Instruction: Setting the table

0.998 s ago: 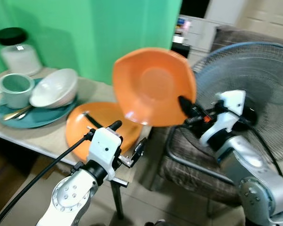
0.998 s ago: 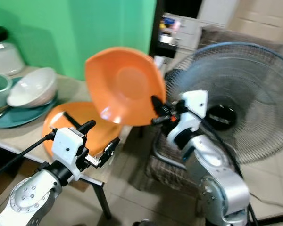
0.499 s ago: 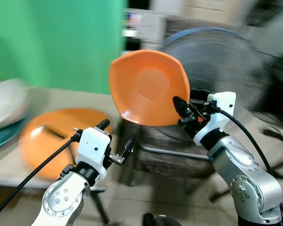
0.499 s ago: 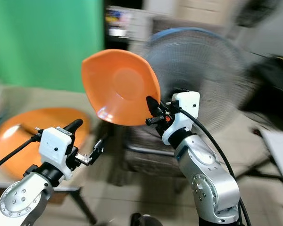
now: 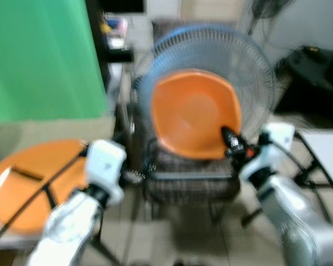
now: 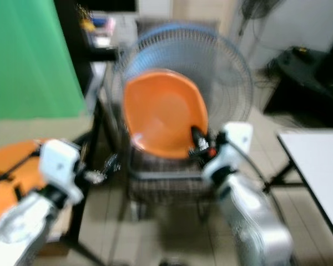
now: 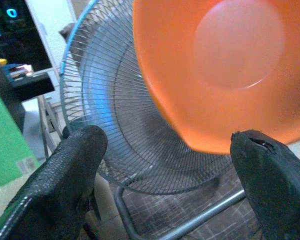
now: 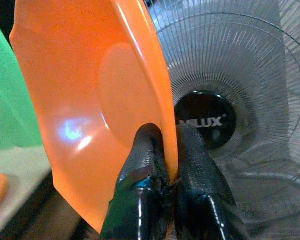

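My right gripper is shut on the lower rim of an orange plate, which it holds up on edge in front of a standing fan. In the right wrist view both fingers pinch the plate's rim. My left gripper is open and holds nothing, its fingers spread wide below the plate. A second orange plate lies flat on the table at the left. The head views are blurred.
A large fan with a blue-rimmed grille stands straight ahead, with a chair below it. A green wall is on the left. The corner of a white table shows at the right, and dark furniture at the back right.
The whole view has swung to the right: the bowls and cup have left the picture and the fan is now in the middle. The orange plate stays in my right gripper.
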You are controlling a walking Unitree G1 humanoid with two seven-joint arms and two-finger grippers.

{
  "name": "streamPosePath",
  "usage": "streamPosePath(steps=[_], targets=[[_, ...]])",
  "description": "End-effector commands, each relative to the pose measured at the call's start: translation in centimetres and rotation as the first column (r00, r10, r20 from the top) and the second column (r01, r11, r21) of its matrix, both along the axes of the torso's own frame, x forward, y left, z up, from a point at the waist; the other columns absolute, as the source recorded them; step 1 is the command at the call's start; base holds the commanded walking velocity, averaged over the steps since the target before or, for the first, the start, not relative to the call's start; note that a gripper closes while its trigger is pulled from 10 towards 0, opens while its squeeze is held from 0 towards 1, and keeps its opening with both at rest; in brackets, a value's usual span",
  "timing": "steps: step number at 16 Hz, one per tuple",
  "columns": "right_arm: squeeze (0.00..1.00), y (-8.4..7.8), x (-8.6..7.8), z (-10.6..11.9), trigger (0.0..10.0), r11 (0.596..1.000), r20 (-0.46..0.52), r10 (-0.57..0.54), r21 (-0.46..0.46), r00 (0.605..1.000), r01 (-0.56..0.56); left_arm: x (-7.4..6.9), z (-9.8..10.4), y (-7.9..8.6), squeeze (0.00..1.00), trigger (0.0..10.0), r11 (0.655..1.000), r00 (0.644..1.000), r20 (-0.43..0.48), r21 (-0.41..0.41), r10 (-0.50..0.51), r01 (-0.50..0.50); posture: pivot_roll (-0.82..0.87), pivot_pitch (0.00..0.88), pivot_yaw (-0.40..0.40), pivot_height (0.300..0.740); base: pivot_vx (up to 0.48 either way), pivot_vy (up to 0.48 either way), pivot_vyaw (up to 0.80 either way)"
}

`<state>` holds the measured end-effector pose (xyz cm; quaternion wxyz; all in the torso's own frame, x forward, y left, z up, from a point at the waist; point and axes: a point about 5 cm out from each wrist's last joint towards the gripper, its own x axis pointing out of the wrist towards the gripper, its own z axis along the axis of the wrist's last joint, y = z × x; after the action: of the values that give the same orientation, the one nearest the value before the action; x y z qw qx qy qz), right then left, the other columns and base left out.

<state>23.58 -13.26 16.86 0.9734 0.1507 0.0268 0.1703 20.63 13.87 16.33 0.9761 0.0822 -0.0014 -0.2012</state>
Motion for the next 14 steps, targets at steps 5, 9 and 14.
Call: streamPosePath(steps=[5, 9, 14], targets=[[0.00, -1.6, -0.8, 0.8, 10.0, 0.997, 0.059, -0.080, -0.012, 0.995, 0.081, 1.1, 0.3, -0.6, 0.00, 10.0, 0.999, 1.000, 0.027, -0.054, -0.001, 0.003, 0.03, 0.000, 0.055, 0.740, 0.000, 0.000, -0.78], [0.00, -2.1, -0.5, 1.6, 10.0, 0.996, 0.076, -0.092, -0.012, 0.993, 0.093, 1.6, 0.4, -0.2, 0.00, 10.0, 0.990, 0.995, 0.045, -0.109, 0.093, -0.087, 0.03, 0.000, 0.023, 0.740, 0.000, 0.000, -0.79], [0.00, -2.2, 1.5, 2.8, 10.0, 0.992, 0.099, -0.124, -0.021, 0.987, 0.126, 1.7, -0.2, 1.0, 0.00, 10.0, 0.981, 0.982, 0.038, -0.077, 0.184, -0.180, 0.04, 0.000, -0.012, 0.740, 0.000, 0.000, -0.79]])
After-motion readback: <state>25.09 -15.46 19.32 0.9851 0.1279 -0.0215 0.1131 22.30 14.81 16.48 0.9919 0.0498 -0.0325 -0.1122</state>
